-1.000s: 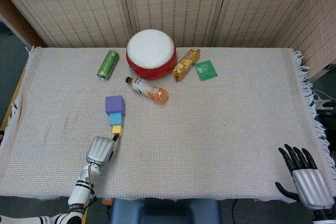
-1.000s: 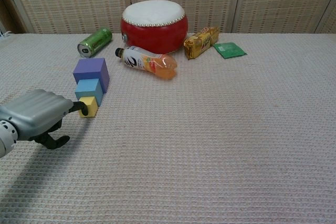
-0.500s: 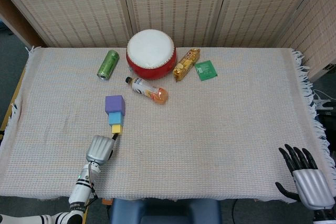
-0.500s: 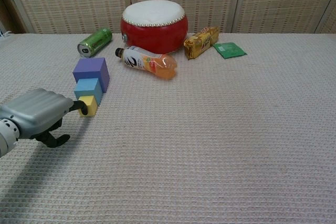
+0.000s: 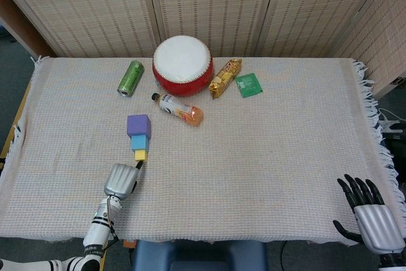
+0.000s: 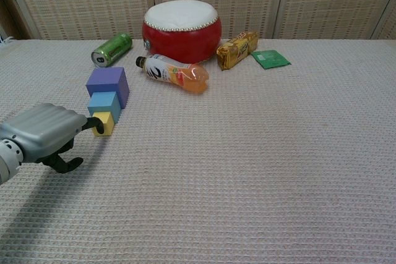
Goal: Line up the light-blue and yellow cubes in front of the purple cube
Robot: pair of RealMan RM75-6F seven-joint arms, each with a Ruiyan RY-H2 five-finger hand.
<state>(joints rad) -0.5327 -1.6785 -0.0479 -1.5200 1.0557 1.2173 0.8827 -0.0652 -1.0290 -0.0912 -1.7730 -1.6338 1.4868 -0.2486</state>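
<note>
The purple cube [image 5: 139, 125] [image 6: 107, 84], the light-blue cube [image 5: 139, 143] [image 6: 103, 104] and the small yellow cube [image 5: 141, 155] [image 6: 104, 123] form a close row running toward me, left of the table's middle. My left hand [image 5: 121, 181] [image 6: 43, 139] lies just in front of the yellow cube. Its fingers are curled and hold nothing, and one dark fingertip [image 6: 98, 127] touches the cube's near side. My right hand [image 5: 374, 220] hovers off the table's front right corner with its fingers spread and empty; the chest view does not show it.
A red drum [image 5: 183, 65], a green can [image 5: 130, 78] on its side, a lying drink bottle [image 5: 179, 108], a snack pack [image 5: 226, 77] and a green packet [image 5: 249, 85] sit behind the cubes. The cloth's front edge [image 5: 254, 240] is close to both hands.
The left hand's fingertip has nudged the yellow cube very slightly away from me, toward the light-blue cube. The right hand has stayed put.
</note>
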